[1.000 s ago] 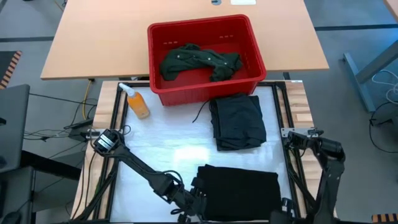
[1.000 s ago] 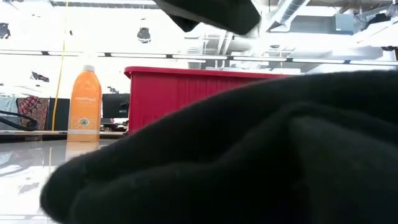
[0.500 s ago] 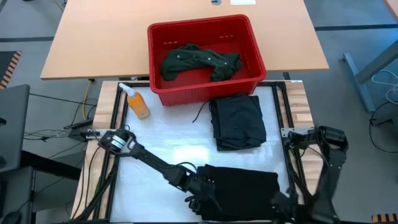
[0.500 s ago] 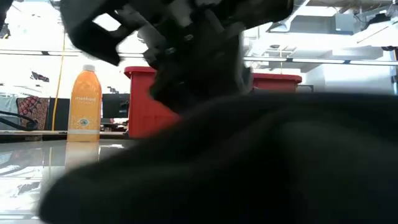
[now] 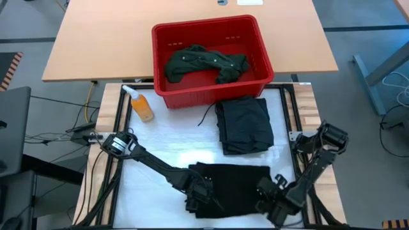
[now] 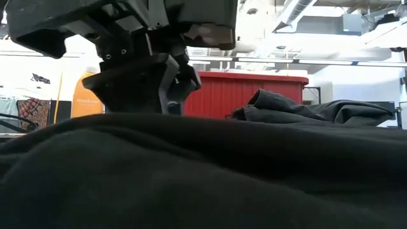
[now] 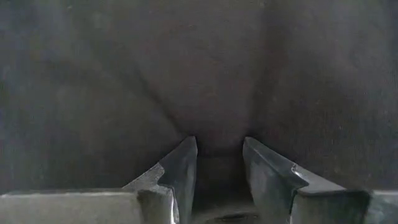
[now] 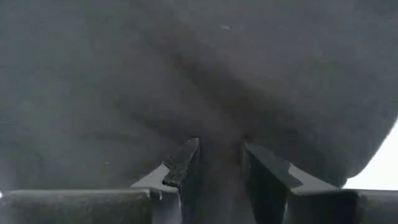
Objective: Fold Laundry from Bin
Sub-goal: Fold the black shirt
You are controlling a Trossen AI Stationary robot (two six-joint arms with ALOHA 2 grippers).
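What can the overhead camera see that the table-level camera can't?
Only the high view shows the green shirt lying inside the red bin, the whole table, and the right claw at the black garment. Only the low view shows the room behind. Both show the bin, orange bottle, folded dark garment and left claw.

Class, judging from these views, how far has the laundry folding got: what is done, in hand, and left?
Done: a folded dark garment lies beside the red bin. In hand: the left gripper and right gripper each press on the black garment near the table's front edge. Left: the green shirt lies in the bin.
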